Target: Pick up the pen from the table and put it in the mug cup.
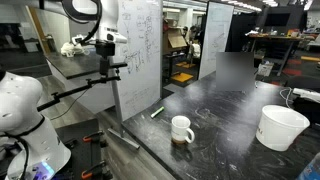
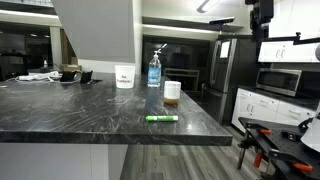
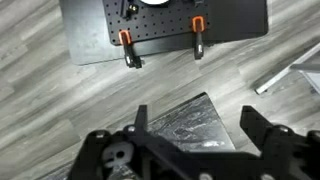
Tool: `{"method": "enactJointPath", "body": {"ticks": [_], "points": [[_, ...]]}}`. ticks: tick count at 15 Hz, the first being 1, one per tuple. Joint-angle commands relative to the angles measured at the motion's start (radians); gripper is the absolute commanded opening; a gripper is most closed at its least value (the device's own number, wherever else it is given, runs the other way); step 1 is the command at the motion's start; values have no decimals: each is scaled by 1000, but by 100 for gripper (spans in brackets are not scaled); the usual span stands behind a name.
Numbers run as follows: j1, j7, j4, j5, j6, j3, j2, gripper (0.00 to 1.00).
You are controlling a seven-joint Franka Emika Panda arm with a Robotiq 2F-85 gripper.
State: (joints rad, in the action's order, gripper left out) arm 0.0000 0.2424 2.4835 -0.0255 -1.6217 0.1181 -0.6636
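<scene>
The green pen (image 1: 157, 110) lies on the black table (image 1: 230, 145) near its corner by the whiteboard, and it also shows near the front edge in an exterior view (image 2: 162, 118). The white mug cup (image 1: 181, 129) stands upright a short way from the pen, seen in both exterior views (image 2: 172, 91). My gripper (image 3: 198, 125) is open and empty. It hangs high above the floor, off the table's corner (image 3: 190, 128), far above the pen. It shows high up in both exterior views (image 1: 106, 47) (image 2: 264, 14). Pen and mug are out of the wrist view.
A large white bucket (image 1: 282, 126) and a blue spray bottle (image 2: 154, 70) stand on the table. A whiteboard panel (image 1: 140, 50) stands at the table's edge. A black base plate with orange clamps (image 3: 165, 30) lies on a black stand above the wood floor.
</scene>
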Motion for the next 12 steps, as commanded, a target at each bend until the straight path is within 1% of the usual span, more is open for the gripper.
{"method": "enactJointPath", "body": {"ticks": [1,7,9,12], "points": [[3,1,-2,1,2,-2,1,100],[3,1,-2,1,2,-2,1,100],[13,-44,7,13,-62,-8,8,100],[27,-126,18,40,-216,-13,45,100]]}}
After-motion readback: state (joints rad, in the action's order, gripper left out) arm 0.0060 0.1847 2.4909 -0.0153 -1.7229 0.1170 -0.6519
